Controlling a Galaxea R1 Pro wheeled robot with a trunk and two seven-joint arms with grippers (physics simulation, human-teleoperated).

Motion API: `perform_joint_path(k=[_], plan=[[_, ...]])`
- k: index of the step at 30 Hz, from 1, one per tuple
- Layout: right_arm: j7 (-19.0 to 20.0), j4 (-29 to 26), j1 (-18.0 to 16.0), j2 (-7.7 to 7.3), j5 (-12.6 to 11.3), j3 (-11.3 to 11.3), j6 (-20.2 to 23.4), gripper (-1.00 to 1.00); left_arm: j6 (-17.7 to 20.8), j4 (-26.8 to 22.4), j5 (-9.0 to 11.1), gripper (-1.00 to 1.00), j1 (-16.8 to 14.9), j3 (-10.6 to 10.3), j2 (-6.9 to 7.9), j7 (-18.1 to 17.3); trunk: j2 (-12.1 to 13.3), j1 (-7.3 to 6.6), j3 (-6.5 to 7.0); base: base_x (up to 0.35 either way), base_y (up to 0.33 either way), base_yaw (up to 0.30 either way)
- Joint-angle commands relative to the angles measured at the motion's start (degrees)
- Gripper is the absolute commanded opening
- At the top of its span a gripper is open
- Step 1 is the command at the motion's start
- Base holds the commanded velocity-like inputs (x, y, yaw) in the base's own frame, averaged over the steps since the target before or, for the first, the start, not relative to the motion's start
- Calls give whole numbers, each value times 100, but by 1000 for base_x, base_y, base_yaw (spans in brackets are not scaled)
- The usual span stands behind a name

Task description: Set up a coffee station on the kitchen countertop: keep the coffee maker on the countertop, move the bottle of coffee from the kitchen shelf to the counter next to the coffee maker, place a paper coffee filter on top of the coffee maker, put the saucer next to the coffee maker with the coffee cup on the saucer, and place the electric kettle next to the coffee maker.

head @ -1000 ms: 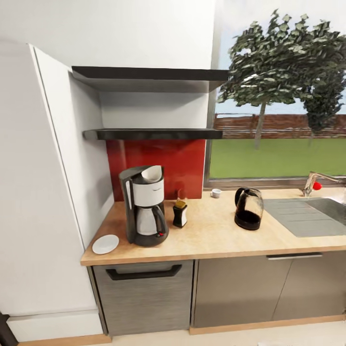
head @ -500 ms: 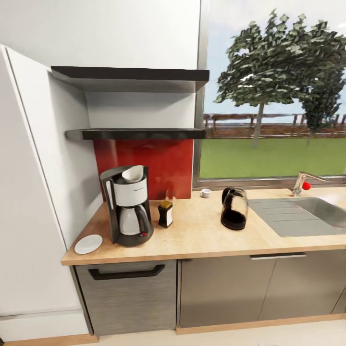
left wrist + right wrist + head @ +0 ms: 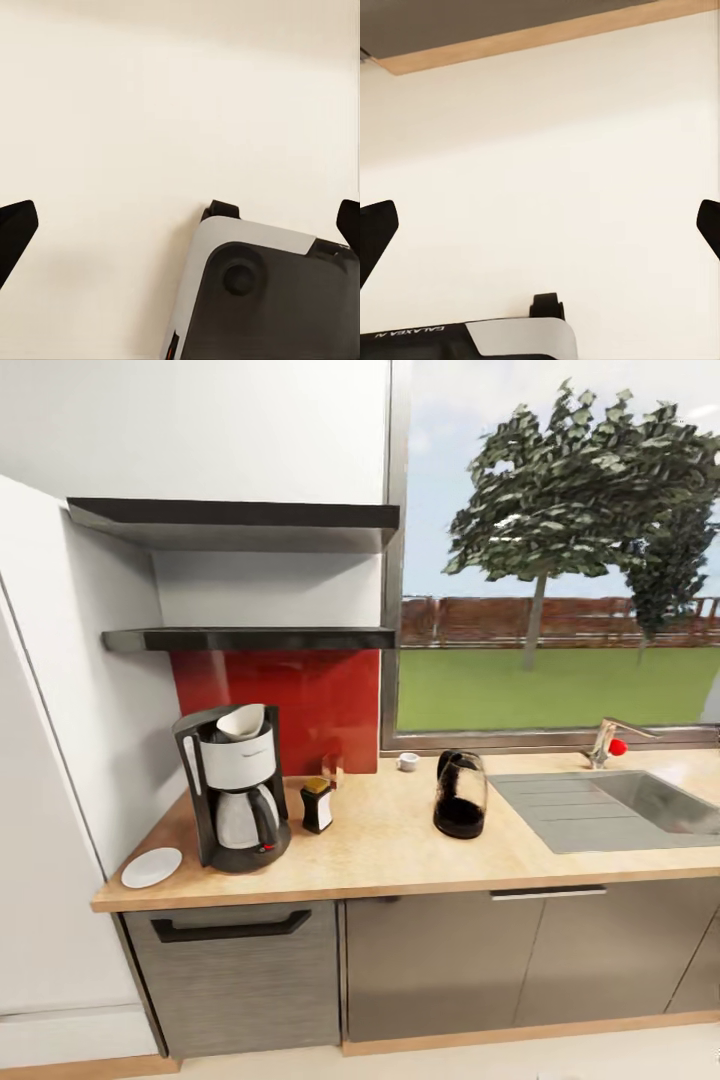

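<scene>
Both jaws spread wide, empty, over pale floor: left gripper (image 3: 180, 225), right gripper (image 3: 540, 225). Outstanding: coffee cup (image 3: 407, 761) by window, well apart from saucer (image 3: 151, 867) beside coffee maker (image 3: 232, 787). Advice: approach squarely, pinch rim gently.

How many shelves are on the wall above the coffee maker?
2. The upper shelf sits on the bare white wall; the lower shelf runs along the top of the red backsplash, directly above the coffee maker. Both look bare from here.
</scene>
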Motion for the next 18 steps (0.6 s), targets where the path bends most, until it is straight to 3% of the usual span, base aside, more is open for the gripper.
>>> perform_joint_path(k=[1,7,8,10,12,14,15,17,18], plan=[[17,2,-1,-2,-57,47,3,100,-16,7,16,100,-2,39,0,-25,-4,1,-2,0,-54,0],[0,12,-1,-2,-45,47,3,100,-12,34,-15,100,-2,15,-52,-9,-4,1,-2,0,-18,0],[-6,14,1,-9,-43,47,-4,100,-36,-240,-393,100,-65,-165,-381,-41,-4,1,-2,0,0,0],[-9,14,5,-8,-43,47,-8,100,-113,-599,-812,100,-85,-392,-414,-92,-4,1,-2,0,0,0],[-11,14,11,-8,-43,47,-13,100,-152,-1286,-1296,100,-97,-758,-457,-502,-4,1,-2,0,0,0],[-12,14,21,-5,-43,47,-18,100,-143,-1863,-1608,100,-106,-1135,-483,-1224,-4,1,-2,0,0,0],[-12,14,29,-5,-43,47,-19,100,-132,-1992,-1660,100,-110,-1222,-487,-1439,-4,1,-2,0,0,0],[-12,14,55,-3,-43,47,-22,100,-92,-2457,-1789,100,-200,-1450,-494,-2250,-4,1,-2,0,0,0],[-12,14,61,-3,-43,47,-22,100,-75,-2556,-1804,100,-245,-1483,-494,-2425,-4,1,-2,0,0,0]])
